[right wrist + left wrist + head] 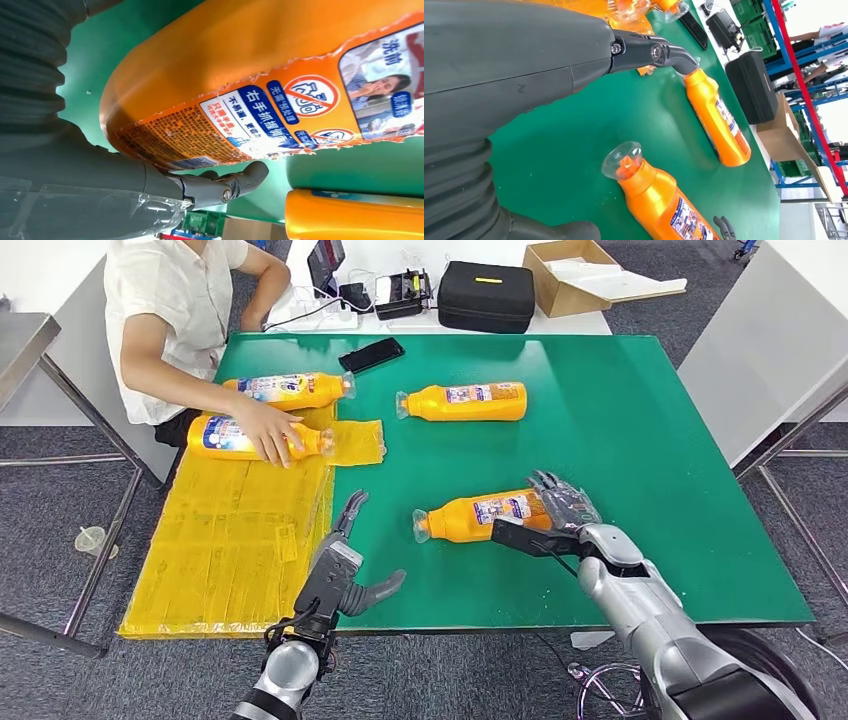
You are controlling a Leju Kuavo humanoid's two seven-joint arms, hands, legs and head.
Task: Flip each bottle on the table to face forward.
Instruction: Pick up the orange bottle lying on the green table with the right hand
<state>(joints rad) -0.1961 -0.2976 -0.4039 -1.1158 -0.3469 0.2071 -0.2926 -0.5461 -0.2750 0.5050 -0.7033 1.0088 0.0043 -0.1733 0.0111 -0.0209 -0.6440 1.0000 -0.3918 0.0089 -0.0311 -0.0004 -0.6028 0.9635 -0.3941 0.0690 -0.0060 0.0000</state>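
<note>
Four orange bottles lie on their sides on the green table [620, 440]. The nearest bottle [478, 516] points its clear cap left, label up. My right hand [562, 508] is open at its base, fingers [225, 185] spread against the label side of the bottle [260, 60]. My left hand [345, 565] hovers open at the table's front edge, left of the cap [622, 160], touching nothing. A second bottle [465, 401] lies farther back. Two more bottles [290, 389] [225, 435] lie at the far left, the nearer one on a yellow mat [230, 540].
A person in a white shirt sits at the far left corner, with a hand [270, 430] on the bottle on the mat. A black phone [371, 354] lies at the table's back edge. Behind it stand a black case [487, 295] and a cardboard box [570, 275].
</note>
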